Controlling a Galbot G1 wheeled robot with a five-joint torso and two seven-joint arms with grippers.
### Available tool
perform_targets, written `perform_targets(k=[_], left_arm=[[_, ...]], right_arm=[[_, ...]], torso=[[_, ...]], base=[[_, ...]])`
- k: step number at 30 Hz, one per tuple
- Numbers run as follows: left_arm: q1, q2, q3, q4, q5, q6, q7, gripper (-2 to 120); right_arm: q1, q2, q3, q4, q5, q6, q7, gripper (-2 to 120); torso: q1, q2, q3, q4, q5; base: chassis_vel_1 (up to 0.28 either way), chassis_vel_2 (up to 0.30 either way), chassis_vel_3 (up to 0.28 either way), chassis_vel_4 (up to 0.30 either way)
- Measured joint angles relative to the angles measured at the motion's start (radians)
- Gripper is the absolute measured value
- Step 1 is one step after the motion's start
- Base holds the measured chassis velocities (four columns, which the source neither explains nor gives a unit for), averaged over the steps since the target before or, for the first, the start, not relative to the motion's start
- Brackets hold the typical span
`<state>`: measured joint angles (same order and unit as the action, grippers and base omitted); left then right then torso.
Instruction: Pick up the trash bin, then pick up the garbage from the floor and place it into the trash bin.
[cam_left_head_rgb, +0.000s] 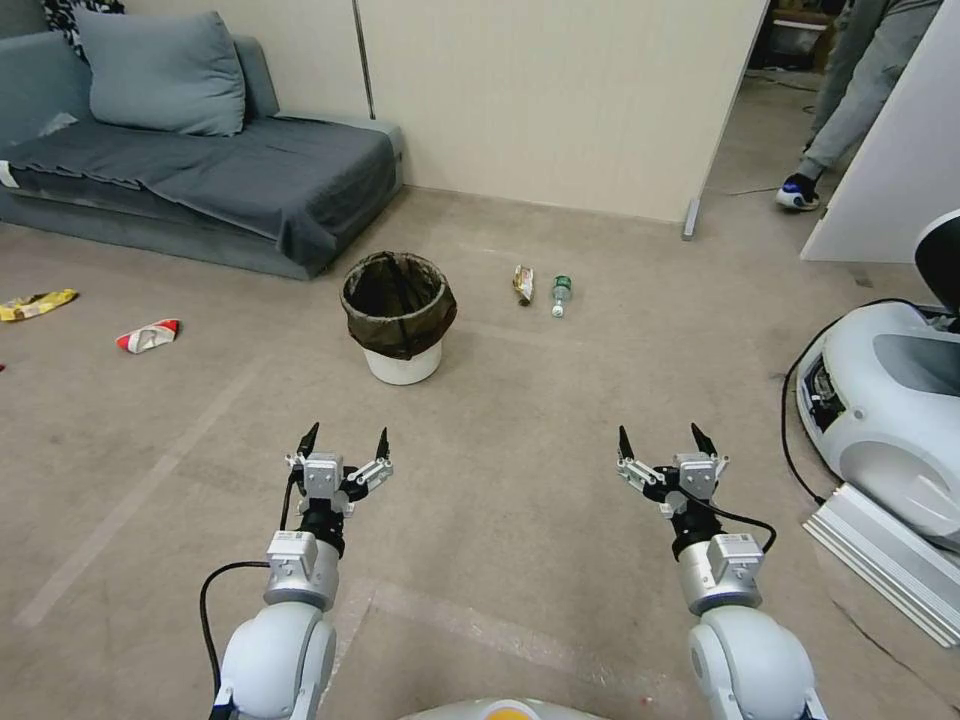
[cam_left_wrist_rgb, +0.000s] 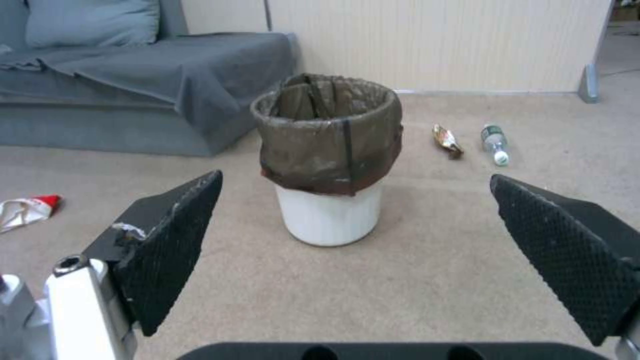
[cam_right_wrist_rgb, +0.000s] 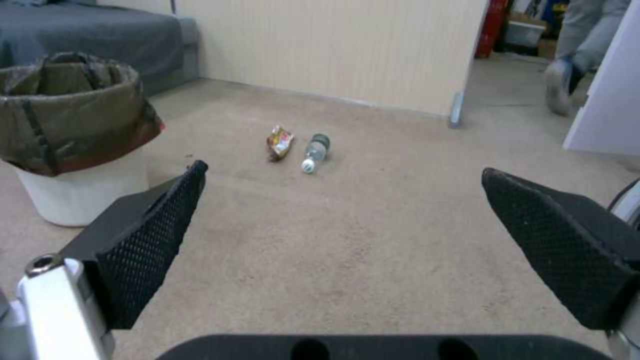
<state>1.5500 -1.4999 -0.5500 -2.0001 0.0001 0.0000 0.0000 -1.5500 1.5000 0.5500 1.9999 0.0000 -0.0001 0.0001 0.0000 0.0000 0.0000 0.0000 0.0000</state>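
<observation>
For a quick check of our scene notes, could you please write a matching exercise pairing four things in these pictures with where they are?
Things:
1. trash bin
2. clear bottle
3. red-and-white packet
4. left gripper

Places:
A. on the floor on the robot's left, in front of the sofa
B. held open above the bare floor, nearer the robot than the bin
C. upright on the floor just off the sofa's corner
D. lying on the floor beside a crumpled wrapper, on the bin's right

Pairs: 1-C, 2-D, 3-A, 4-B
</observation>
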Motion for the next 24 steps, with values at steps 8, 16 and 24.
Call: perform_targets(k=[8, 16, 24], left_arm=[[0.000, 0.000, 0.000, 0.000, 0.000, 0.000, 0.000, 100], [0.033, 0.001, 0.000, -0.026, 0.010, 0.008, -0.001, 100], [0.252, 0.008, 0.001, -0.203, 0.092, 0.062, -0.030, 100]], right_arm=[[0.000, 0.000, 0.000, 0.000, 0.000, 0.000, 0.000, 100], [-0.014, 0.003, 0.002, 0.010, -0.001, 0.002, 0.000, 100], [-0.173, 0.041, 0.033, 0.123, -0.021, 0.052, 0.003, 100]], torso=[[0.000, 0.000, 0.000, 0.0000, 0.0000], [0.000, 0.000, 0.000, 0.0001, -0.0002], [0.000, 0.000, 0.000, -0.0001, -0.0002]], base=[[0.000, 0.000, 0.000, 0.000], [0.000, 0.000, 0.000, 0.000], [0.000, 0.000, 0.000, 0.000]])
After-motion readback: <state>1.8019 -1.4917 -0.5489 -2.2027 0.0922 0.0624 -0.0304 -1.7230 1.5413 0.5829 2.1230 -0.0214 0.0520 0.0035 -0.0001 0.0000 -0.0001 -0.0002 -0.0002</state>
